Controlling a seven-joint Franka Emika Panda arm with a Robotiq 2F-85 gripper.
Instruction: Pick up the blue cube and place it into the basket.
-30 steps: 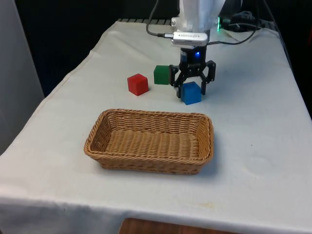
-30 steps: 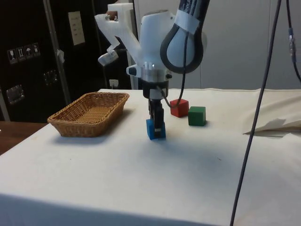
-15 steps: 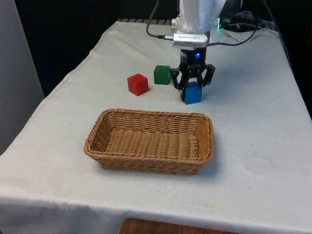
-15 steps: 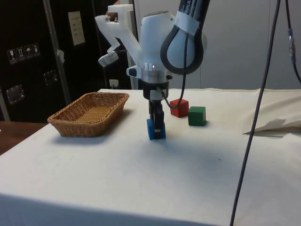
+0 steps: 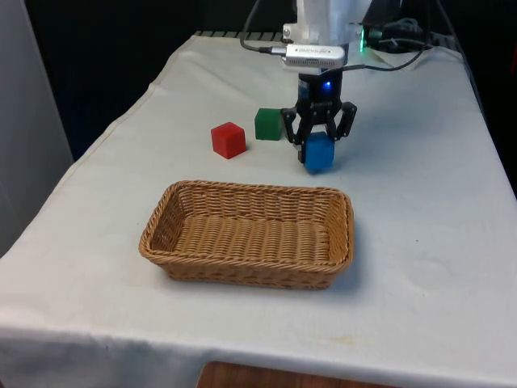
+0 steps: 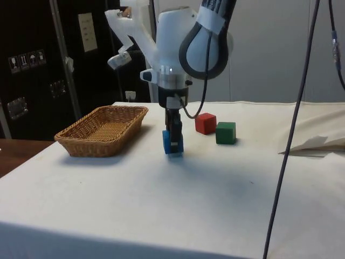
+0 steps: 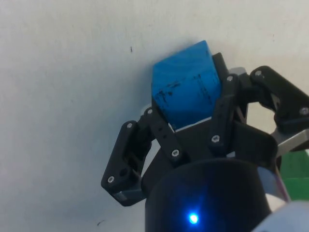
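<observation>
The claw (image 5: 319, 144) is clamped on the blue cube (image 5: 319, 153), one black finger (image 7: 164, 135) pressed to each side of it; in the wrist view the cube (image 7: 186, 96) sits tilted between them. In the side view the cube (image 6: 172, 143) hangs just clear of the white cloth (image 6: 178, 199), with a faint shadow under it, so it is held up off the desk (image 5: 420, 267) and not resting on it. The claw (image 6: 173, 141) points straight down from the white arm (image 6: 186, 43).

Just beside the claw, towards the front view's left, stands the green cube (image 5: 267, 124), and farther left the red cube (image 5: 229, 140); both sit on the cloth, apart from each other. In the side view they show as a near pair, red cube (image 6: 205, 123) and green cube (image 6: 226, 133).

Nearer the camera in the front view lies the wicker basket (image 5: 246, 194), a long shallow one, with the held cube just beyond its far rim. From the side the basket (image 6: 102, 132) is well apart from the claw.

The cloth covers the whole desk and falls over its edges, with a rumpled fold (image 6: 315, 144) at one end. Black curtains (image 5: 105, 56) hang behind, dark cabinets (image 6: 38, 65) stand to the side, and a dark cable (image 6: 294, 135) hangs across the side view.
</observation>
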